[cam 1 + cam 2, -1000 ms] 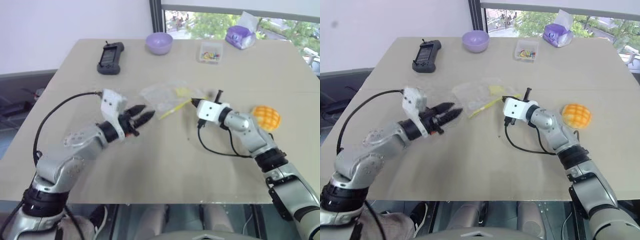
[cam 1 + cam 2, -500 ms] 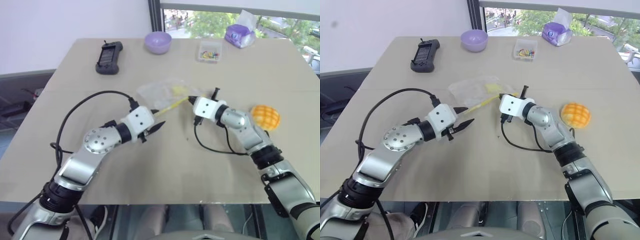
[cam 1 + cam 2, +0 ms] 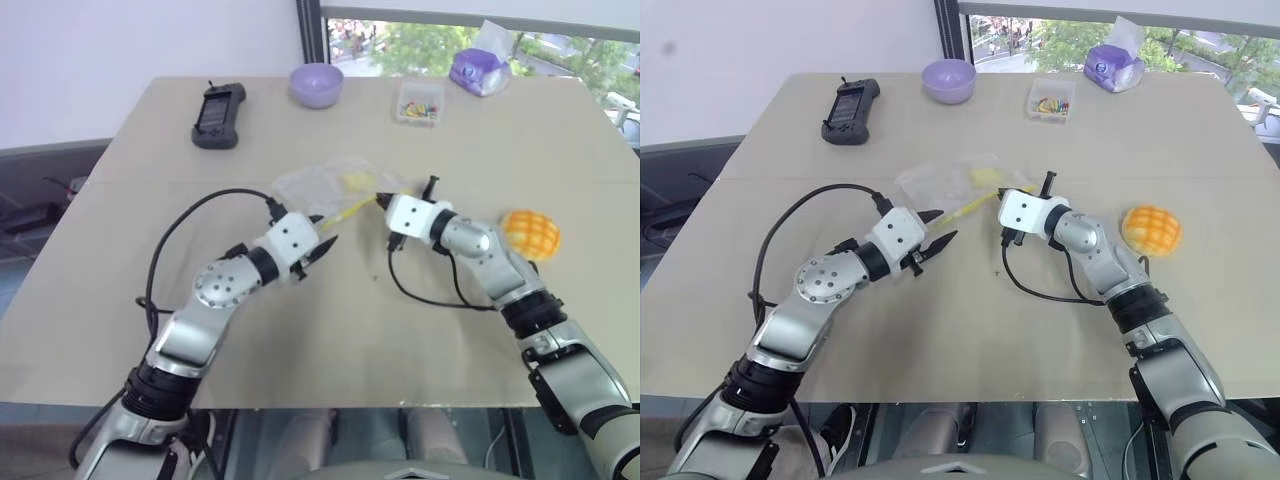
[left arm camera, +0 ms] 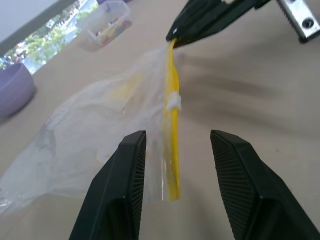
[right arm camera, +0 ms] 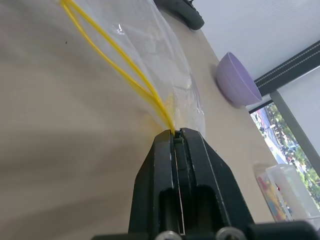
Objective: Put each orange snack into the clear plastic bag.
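R gripper (image 5: 176,137) is clamped tight on one end of the bag's (image 3: 330,185) yellow seal strip (image 4: 172,125), pinching it well above the table (image 3: 300,330). From that pinch the strip runs toward the L gripper (image 4: 175,165), and the rest of the bag lies crumpled on the table, on the far side of the strip. L gripper's fingers (image 4: 122,185) stand apart, one each side of the strip's free end, not yet closed on it; strip sits betw. them, nearer the finger on the bag side. One snack (image 3: 532,234) sits on the table beside the R forearm, well apart from the bag & both grippers. Further back: black handset (image 3: 219,110), lilac bowl (image 3: 318,85), small clear box (image 3: 420,103), purple packet (image 3: 479,72).
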